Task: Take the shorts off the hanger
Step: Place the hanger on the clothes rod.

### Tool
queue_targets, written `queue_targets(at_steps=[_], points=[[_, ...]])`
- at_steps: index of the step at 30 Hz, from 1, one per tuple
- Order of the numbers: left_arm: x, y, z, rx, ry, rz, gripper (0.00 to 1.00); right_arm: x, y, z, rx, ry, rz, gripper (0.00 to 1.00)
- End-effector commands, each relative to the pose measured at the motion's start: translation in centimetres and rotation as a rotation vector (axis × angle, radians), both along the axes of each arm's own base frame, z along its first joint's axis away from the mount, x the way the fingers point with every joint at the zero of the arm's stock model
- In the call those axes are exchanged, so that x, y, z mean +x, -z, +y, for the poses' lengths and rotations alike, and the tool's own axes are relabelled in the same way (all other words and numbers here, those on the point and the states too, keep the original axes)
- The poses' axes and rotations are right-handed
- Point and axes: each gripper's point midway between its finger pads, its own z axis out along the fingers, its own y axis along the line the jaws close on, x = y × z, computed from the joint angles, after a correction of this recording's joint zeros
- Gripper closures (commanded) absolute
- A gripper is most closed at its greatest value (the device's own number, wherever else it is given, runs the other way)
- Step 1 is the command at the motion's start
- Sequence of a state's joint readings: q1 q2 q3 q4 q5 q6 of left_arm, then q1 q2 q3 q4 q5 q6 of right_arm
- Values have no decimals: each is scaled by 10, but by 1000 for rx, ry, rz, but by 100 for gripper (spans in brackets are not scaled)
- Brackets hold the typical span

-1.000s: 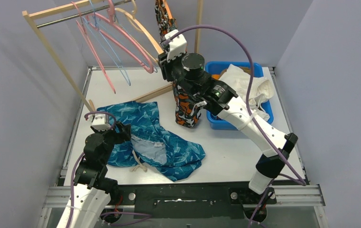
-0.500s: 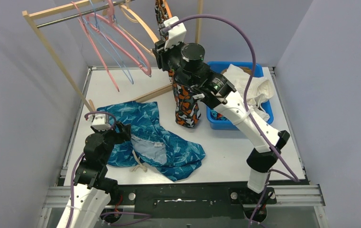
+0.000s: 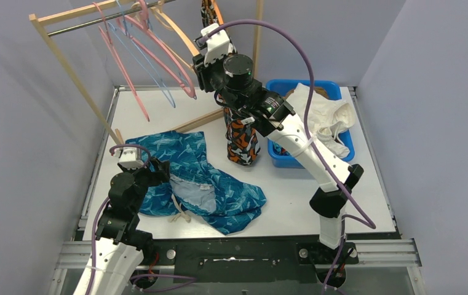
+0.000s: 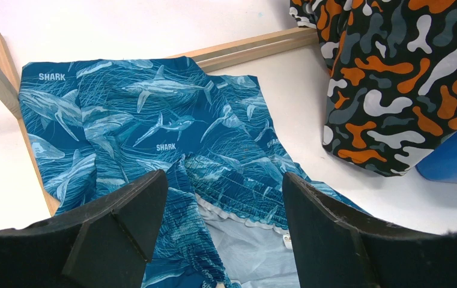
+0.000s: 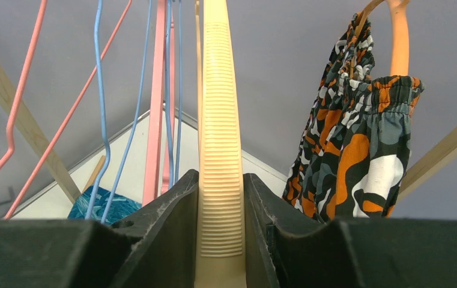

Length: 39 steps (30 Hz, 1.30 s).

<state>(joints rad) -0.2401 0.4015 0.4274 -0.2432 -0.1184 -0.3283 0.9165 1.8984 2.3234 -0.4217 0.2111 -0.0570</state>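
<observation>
Plain grey walls close the scene in on three sides, and the white bench (image 3: 354,184) below them carries a wooden rack (image 3: 72,72) along its far left. On the bench, the shark-print shorts (image 3: 206,178) lie spread out flat, off any hanger, and a blue bin (image 3: 280,86) at the far right holds white shorts (image 3: 323,114). The camouflage shorts (image 3: 241,138) are the one pair we see hanging. Their waistband is threaded on an orange hanger (image 5: 399,42) up at the rail, and their long axis runs straight down, the hem reaching the bench or close to it. The right gripper (image 5: 220,192) is up among the hangers, pinching the ribbed cream hanger (image 5: 220,138) between its fingers. That hanger carries nothing we can see, and the camouflage pair hangs just beside it, to the right in the wrist view. We judge the right arm far the nearer for freeing that pair. The left gripper (image 4: 223,186) sits low over the shark-print shorts, spread wide and holding nothing, well apart from the rail.
</observation>
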Motion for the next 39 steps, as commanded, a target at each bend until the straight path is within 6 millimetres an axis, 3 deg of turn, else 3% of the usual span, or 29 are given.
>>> queue_targets(at_steps=[1,8,14,20,29,30,33,36,39], points=[[5,-34,-3,-12,17,-97,30,4,-4,-2,-9,-1,-11,95],[5,-34,-1,-8,9,-95,30,11,-19,-7,43,-16,-28,95],[6,-33,-2,-7,13,-93,30,11,5,-4,13,-36,32,91],[6,-32,-3,-6,15,-89,30,-2,16,-12,25,-57,56,56],[6,-33,1,-2,-4,-92,30,-53,50,-35,117,-148,-41,30],[6,-33,2,0,-10,-89,30,-60,69,-36,104,-166,-34,28],[5,-33,6,5,-28,-83,30,-81,98,-37,96,-227,-25,23],[5,-32,10,8,-52,-79,30,-106,143,-27,18,-327,23,18],[5,-30,15,12,-80,-70,30,-144,192,-9,-109,-438,37,16]])
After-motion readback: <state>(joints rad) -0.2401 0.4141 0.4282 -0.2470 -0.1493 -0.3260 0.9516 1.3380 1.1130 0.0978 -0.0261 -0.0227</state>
